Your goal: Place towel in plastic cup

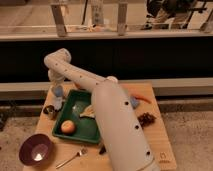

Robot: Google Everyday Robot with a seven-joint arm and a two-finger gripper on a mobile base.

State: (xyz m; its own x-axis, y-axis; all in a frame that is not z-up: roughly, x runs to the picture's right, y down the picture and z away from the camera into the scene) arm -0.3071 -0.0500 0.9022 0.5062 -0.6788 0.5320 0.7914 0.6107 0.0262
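Observation:
My white arm (pixel 112 117) reaches from the front across the table to the far left. The gripper (pixel 57 94) hangs over the table's left edge, beside the green tray (pixel 75 131). A bluish piece shows at its tip, and a pale, clear cup-like thing (pixel 58 103) stands right under it. I cannot tell whether they touch. A pale crumpled piece (pixel 88 111), possibly the towel, lies in the tray against my arm.
An orange fruit (pixel 68 127) lies in the tray. A dark can (pixel 49 110) stands left of the tray. A purple bowl (pixel 35 149) and a fork (pixel 72 157) are at the front left. A carrot (pixel 141 97) and a dark cluster (pixel 146 118) are at the right.

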